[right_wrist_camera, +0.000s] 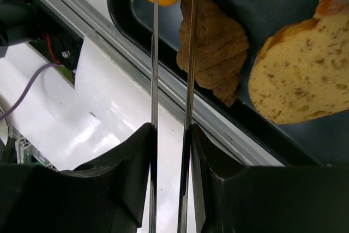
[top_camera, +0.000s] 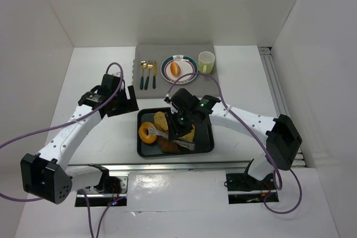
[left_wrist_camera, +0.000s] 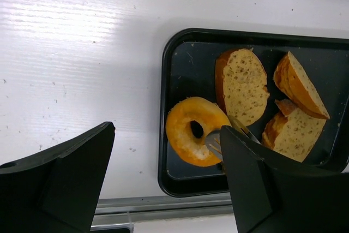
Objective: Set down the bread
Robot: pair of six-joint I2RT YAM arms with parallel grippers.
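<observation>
To do this well, the tongs should squeeze the bagel softly. They should lift it straight up out of the black tray and not bump the toast slices. The right gripper is squeezed nearly shut on the tongs, and their tips sit on the bagel's edge. The left gripper is wide open and holds nothing.

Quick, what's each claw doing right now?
Left gripper: open, holding nothing.
Right gripper: closed on metal tongs, whose tips straddle the bagel.
</observation>
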